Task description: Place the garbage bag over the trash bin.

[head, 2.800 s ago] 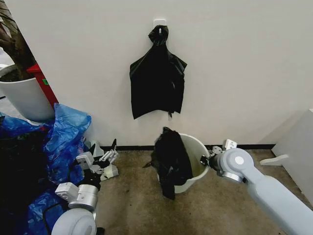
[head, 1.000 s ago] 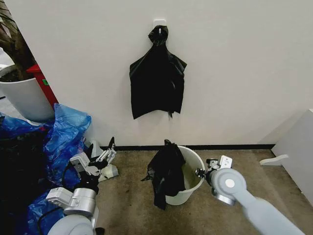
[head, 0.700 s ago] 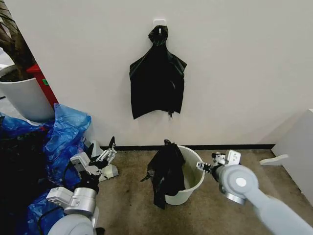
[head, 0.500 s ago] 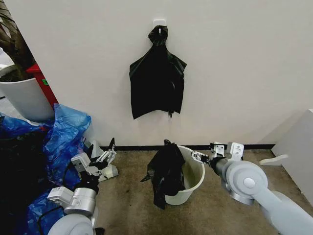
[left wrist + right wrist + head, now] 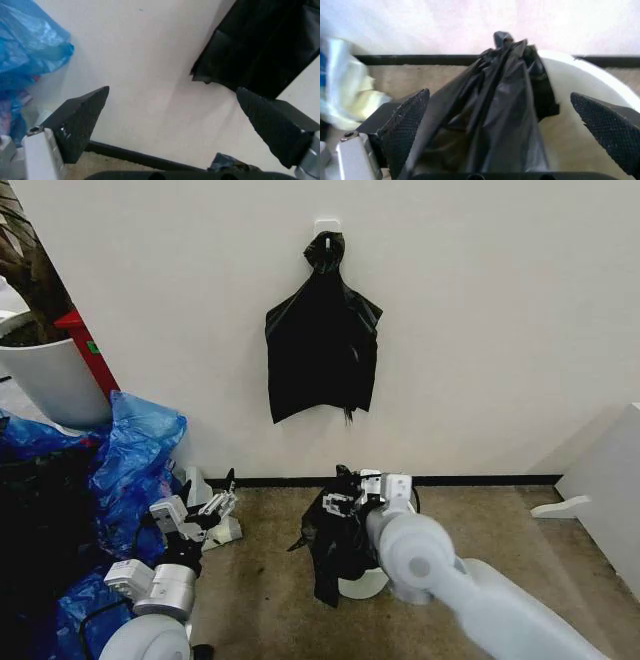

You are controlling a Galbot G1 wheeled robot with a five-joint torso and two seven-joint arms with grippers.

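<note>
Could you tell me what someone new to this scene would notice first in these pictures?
Probably the black garbage bag draped over one side of the white trash bin on the floor by the wall, with the right gripper open just above it. Next, a bundle of black bags hanging from a hook high on the wall, and the blue plastic bags heaped to the left, where the left gripper waits open.
</note>
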